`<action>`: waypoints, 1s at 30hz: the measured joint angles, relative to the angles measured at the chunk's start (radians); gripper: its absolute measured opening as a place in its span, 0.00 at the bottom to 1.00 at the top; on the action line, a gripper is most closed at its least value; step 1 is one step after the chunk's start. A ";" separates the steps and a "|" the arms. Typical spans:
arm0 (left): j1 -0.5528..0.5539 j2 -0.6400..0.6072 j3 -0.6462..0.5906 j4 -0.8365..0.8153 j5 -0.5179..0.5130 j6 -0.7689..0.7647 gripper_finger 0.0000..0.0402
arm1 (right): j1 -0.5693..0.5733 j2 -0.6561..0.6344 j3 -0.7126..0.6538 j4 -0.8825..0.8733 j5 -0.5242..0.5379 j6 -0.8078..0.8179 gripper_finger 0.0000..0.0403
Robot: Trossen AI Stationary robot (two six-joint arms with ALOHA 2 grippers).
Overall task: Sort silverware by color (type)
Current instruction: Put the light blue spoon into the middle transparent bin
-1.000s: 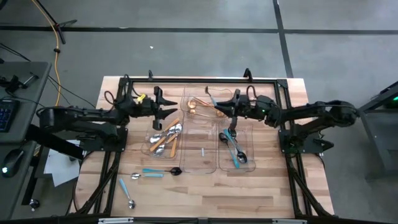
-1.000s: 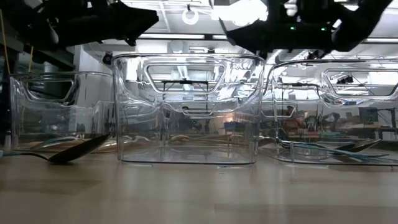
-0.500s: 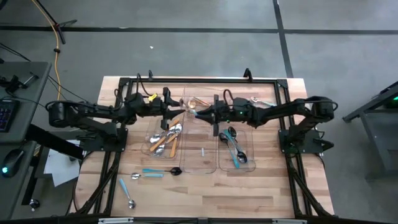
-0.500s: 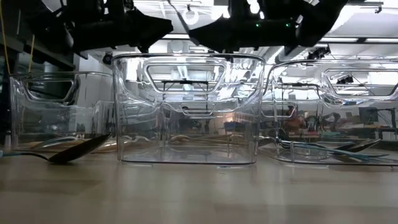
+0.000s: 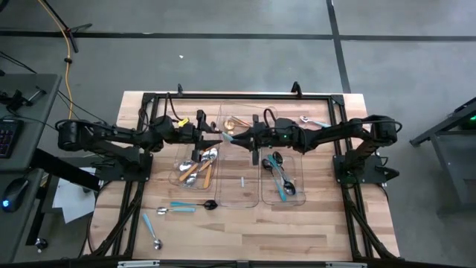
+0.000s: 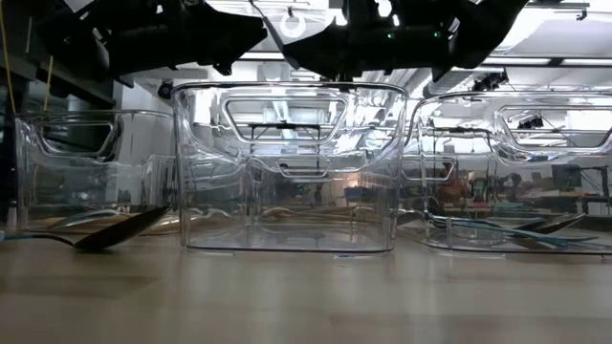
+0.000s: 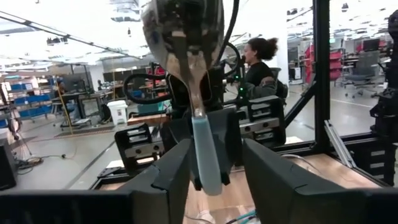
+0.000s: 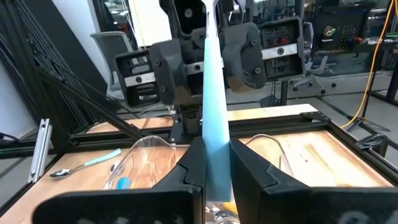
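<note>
A spoon with a light-blue handle (image 7: 206,152) and a silver bowl (image 7: 182,31) hangs in the air above the middle clear tray (image 5: 239,195). My right gripper (image 8: 215,158) is shut on its handle. My left gripper (image 7: 216,154) faces it from the table's left, open, with one finger on each side of the handle; I cannot tell whether either finger touches it. In the high view the two grippers, left (image 5: 218,137) and right (image 5: 236,138), meet tip to tip. More silverware lies in the trays and on the table. My right gripper pinches the spoon's light-blue handle (image 8: 213,134) between its two fingers, near the handle's free end. The fingers come level from the table's right and the spoon slants steeply up from them. The spoon is lifted clear, its bowl end toward my left gripper.
The left tray (image 5: 186,181) holds orange-handled pieces (image 5: 198,170); the right tray (image 5: 300,195) holds teal-handled ones (image 5: 281,179). Gold pieces (image 5: 238,122) lie at the middle tray's far end. Light-blue-handled pieces (image 5: 183,208) (image 5: 151,228) lie on the near left of the table. A person stands in the room behind.
My right gripper has gone toward the table's left, from above the right tray to above the middle tray. My left gripper has gone toward the table's right to meet it. Both now stand tip to tip at the spoon.
</note>
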 joint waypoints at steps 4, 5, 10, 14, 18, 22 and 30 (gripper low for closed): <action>0.001 0.000 0.000 0.001 -0.009 0.000 0.41 | 0.000 0.000 0.000 0.011 -0.004 0.000 0.08; 0.001 0.000 0.000 0.001 -0.010 0.000 0.43 | 0.000 0.000 0.000 0.011 -0.006 0.000 0.08; -0.008 0.019 0.030 0.007 -0.012 -0.032 0.49 | 0.000 0.000 0.000 0.011 -0.015 0.000 0.08; -0.027 0.053 0.048 -0.002 -0.011 -0.019 0.50 | 0.000 0.000 0.000 0.010 -0.026 0.000 0.08; -0.031 0.074 0.063 0.000 -0.011 -0.017 0.50 | 0.000 0.000 0.000 0.009 -0.033 0.000 0.08; -0.031 0.084 0.077 0.001 -0.012 -0.017 0.50 | 0.000 0.000 -0.001 -0.001 -0.034 0.000 0.08; -0.031 0.085 0.078 0.000 -0.046 -0.016 0.28 | 0.000 0.000 -0.001 -0.008 -0.036 0.000 0.08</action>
